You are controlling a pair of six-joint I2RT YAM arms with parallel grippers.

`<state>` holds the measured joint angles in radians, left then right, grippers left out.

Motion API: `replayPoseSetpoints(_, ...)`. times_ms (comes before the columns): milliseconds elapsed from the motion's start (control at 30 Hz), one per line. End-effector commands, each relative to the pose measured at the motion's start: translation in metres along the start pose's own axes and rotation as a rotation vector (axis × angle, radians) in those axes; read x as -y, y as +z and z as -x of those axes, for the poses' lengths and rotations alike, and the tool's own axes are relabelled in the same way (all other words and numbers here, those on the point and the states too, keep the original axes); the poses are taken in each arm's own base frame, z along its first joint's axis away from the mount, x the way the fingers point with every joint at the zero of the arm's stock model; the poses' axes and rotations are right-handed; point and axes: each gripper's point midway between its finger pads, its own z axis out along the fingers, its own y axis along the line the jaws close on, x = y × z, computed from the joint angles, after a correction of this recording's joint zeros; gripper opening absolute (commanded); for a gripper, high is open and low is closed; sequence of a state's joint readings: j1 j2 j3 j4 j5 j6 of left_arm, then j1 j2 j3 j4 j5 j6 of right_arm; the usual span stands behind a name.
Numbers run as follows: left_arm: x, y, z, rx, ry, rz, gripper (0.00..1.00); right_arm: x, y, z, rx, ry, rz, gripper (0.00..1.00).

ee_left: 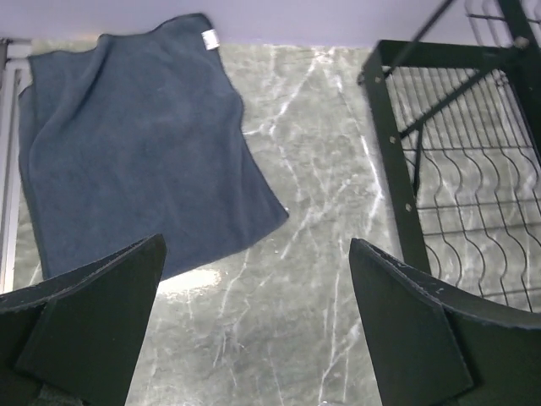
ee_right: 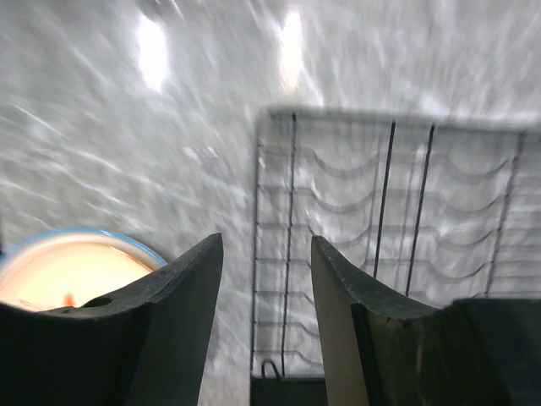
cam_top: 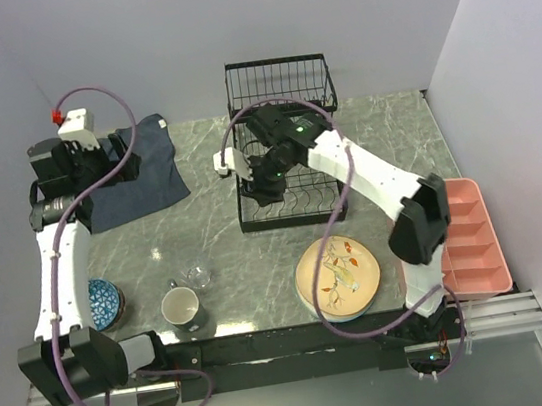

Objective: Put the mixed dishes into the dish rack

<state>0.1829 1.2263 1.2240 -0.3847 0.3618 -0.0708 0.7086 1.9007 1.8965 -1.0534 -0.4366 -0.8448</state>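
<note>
Right gripper [ee_right: 266, 241] hung over the dish rack [cam_top: 284, 222] base, fingers partly apart, empty | left gripper [ee_left: 256, 245] spread wide, empty, above dark blue cloth [ee_left: 127, 152] | peach plate [cam_top: 340, 274], white mug [cam_top: 181, 305], clear glass [cam_top: 198, 275], blue bowl [cam_top: 103, 300] sat near, outside rack, well apart from both grippers.
</note>
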Motion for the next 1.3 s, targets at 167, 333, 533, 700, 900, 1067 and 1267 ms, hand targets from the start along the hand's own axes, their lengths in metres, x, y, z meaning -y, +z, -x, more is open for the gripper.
replayPoseSetpoints(167,-0.049,0.015,-0.004,-0.030,-0.140,0.173,0.96,-0.068,-0.004,0.098,0.269,-0.185,0.125,0.53)
replayPoseSetpoints(333,-0.071,0.006,0.005,0.010,-0.130,0.256,0.96,-0.132,0.027,0.123,0.242,-0.348,0.214,0.50)
replayPoseSetpoints(533,-0.083,-0.011,0.007,-0.030,-0.145,0.274,0.96,-0.185,0.056,0.135,0.222,-0.442,0.317,0.48)
replayPoseSetpoints(700,-0.098,-0.030,0.005,-0.026,-0.132,0.294,0.96,-0.221,0.078,0.149,0.214,-0.518,0.366,0.47)
replayPoseSetpoints(900,-0.108,-0.047,0.016,0.005,-0.150,0.304,0.96,-0.234,0.111,0.154,0.180,-0.514,0.369,0.47)
replayPoseSetpoints(1067,-0.102,-0.055,0.020,0.025,-0.127,0.290,0.96,-0.227,0.132,0.153,0.151,-0.507,0.339,0.47)
replayPoseSetpoints(1267,-0.092,-0.060,0.036,0.056,-0.091,0.245,0.96,-0.223,0.148,0.150,0.129,-0.498,0.324,0.44)
